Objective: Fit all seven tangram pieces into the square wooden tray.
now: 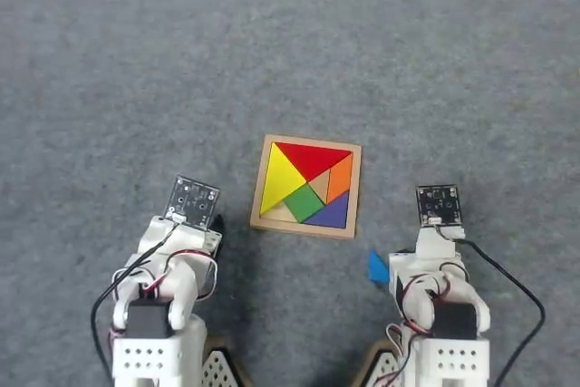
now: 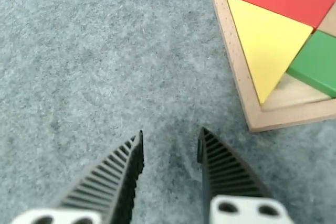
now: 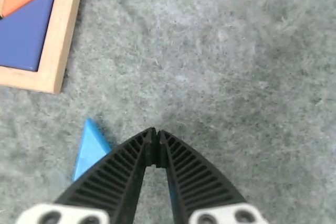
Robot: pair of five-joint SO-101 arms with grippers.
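Observation:
The square wooden tray (image 1: pixel 308 228) lies mid-table holding a yellow triangle (image 1: pixel 279 178), a red triangle (image 1: pixel 311 159), an orange piece (image 1: pixel 339 178), a green square (image 1: pixel 303 201) and a dark blue piece (image 1: pixel 331 211). Bare wood shows at its centre and at its near left corner (image 2: pixel 294 93). A light blue triangle (image 1: pixel 377 267) lies on the carpet beside the right arm. My right gripper (image 3: pixel 156 134) is shut just above the carpet, with the light blue triangle (image 3: pixel 90 148) alongside and partly under its fingers. My left gripper (image 2: pixel 172 135) is open over bare carpet near the tray's corner (image 2: pixel 239 77).
Grey carpet covers the whole table. Both arm bases stand at the near edge, the left arm (image 1: pixel 168 296) and the right arm (image 1: pixel 439 305) on either side of the tray. Open carpet stretches beyond the tray.

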